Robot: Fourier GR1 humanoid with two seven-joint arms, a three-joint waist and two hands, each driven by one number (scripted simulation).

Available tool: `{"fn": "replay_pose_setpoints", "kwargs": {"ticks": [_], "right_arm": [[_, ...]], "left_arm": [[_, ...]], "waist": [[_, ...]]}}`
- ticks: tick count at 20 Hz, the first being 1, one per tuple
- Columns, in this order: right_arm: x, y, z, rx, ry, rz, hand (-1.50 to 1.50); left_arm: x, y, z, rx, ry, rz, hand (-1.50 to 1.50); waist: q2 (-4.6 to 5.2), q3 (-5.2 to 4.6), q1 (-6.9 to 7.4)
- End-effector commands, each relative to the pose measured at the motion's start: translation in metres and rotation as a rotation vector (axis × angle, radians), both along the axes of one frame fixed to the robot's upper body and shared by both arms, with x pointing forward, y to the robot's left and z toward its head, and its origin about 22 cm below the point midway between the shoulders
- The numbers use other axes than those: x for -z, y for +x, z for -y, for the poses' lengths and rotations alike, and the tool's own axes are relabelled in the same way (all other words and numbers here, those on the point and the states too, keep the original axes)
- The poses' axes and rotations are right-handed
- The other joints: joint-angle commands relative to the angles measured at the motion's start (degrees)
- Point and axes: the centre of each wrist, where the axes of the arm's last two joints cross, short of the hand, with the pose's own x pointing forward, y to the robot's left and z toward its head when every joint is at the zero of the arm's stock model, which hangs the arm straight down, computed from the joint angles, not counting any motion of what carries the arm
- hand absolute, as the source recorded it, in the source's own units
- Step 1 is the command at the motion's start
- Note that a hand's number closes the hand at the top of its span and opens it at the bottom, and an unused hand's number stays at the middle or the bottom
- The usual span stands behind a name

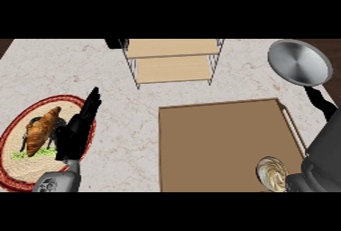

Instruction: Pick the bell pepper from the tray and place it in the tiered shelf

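The left hand is seen resting with straight fingers over a round red-rimmed mat, beside a croissant. The right hand is glimpsed at the edge, over the brown tray; its fingers cannot be made out. The bell pepper can be seen on the tray, by the right hand. A blind lift toward the shelf could clip the nearby pan.

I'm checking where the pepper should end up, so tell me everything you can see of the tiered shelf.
The tiered shelf stands at the far edge of the marble-look counter, near the middle. It has two pale, wood-look boards, one above the other, held in a thin dark wire frame with upright rods at the corners. Both boards look bare; no pepper lies on them. It stands upright, beyond the brown tray and apart from it. Neither hand touches it.
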Motion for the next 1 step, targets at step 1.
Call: {"fn": "replay_pose_setpoints", "kwargs": {"ticks": [1], "right_arm": [[0.0092,-0.0451,0.0235,-0.039,0.015,-0.134,-1.50]], "left_arm": [[-0.0034,0.0034,-0.0092,-0.015,0.005,0.012,0.00]], "waist": [[0.02,-0.01,-0.81]]}}
